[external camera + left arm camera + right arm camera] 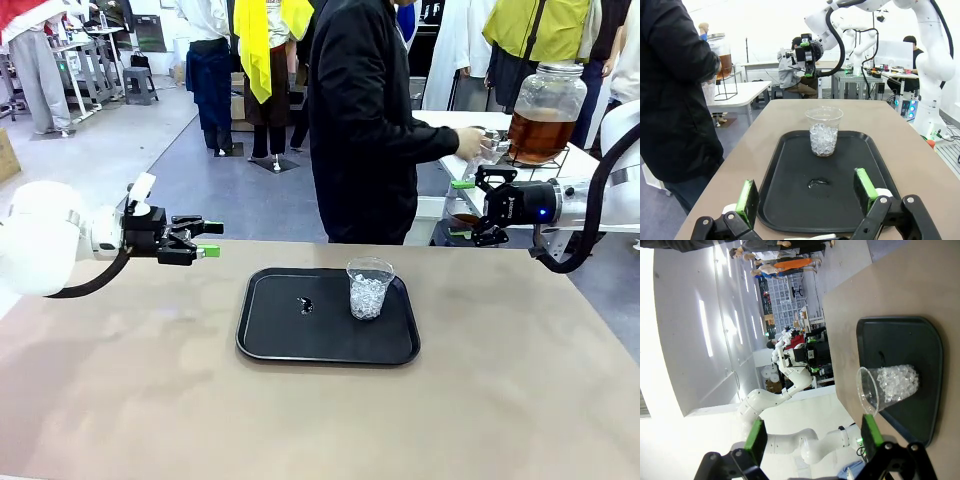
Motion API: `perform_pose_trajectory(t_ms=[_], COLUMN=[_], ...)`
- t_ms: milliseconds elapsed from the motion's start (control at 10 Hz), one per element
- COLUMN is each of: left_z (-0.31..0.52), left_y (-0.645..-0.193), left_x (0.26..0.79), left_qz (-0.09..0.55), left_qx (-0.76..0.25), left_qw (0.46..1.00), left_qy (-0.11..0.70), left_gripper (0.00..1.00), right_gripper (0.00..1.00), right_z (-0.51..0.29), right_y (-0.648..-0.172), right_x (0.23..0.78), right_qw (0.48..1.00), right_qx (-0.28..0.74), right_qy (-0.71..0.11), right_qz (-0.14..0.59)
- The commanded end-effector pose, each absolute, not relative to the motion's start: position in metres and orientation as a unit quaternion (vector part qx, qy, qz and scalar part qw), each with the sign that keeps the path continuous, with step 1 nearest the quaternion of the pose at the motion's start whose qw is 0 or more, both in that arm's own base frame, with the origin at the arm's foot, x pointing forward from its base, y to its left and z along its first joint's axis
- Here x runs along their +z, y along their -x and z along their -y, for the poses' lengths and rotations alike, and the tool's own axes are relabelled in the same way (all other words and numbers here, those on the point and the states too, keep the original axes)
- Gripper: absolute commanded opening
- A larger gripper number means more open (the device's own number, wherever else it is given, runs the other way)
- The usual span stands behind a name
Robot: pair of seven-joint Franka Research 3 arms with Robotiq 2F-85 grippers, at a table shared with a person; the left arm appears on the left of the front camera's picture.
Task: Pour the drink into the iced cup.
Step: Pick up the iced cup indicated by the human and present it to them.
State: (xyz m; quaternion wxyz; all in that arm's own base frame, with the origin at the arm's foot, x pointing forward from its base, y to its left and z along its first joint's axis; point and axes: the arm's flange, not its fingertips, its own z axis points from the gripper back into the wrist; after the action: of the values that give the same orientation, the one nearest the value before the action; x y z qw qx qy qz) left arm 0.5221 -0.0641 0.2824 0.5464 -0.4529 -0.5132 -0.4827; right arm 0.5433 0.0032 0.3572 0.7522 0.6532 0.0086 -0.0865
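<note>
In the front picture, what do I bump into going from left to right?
The left black gripper with green pads → clear plastic cup of ice → right black gripper → big glass jar of amber-brown drink.

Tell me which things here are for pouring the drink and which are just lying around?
For the job:
- cup with ice
- jar holding the brown drink
- person's hand, over by the jar

Just lying about:
- black tray under the cup
- small shiny spot on the tray
</note>
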Motion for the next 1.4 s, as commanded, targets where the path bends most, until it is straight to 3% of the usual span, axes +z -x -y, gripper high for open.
perform_pose_trajectory(t_ms=[0,1300], left_z=[0.0649,0.0649], left_y=[-0.5237,-0.5237], left_x=[0.2842,0.2842], left_qz=[0.51,0.51], left_qx=[-0.48,-0.48], left_qw=[0.551,0.551], left_qy=[0.453,0.453], left_gripper=[1.0,1.0], right_gripper=[1.0,1.0], right_z=[-0.0035,-0.0035], right_y=[-0.5433,-0.5433], right_x=[0.3592,0.3592], right_qw=[0.755,0.755], right_qx=[-0.088,-0.088], right_qy=[-0.65,-0.65], right_qz=[-0.004,-0.004])
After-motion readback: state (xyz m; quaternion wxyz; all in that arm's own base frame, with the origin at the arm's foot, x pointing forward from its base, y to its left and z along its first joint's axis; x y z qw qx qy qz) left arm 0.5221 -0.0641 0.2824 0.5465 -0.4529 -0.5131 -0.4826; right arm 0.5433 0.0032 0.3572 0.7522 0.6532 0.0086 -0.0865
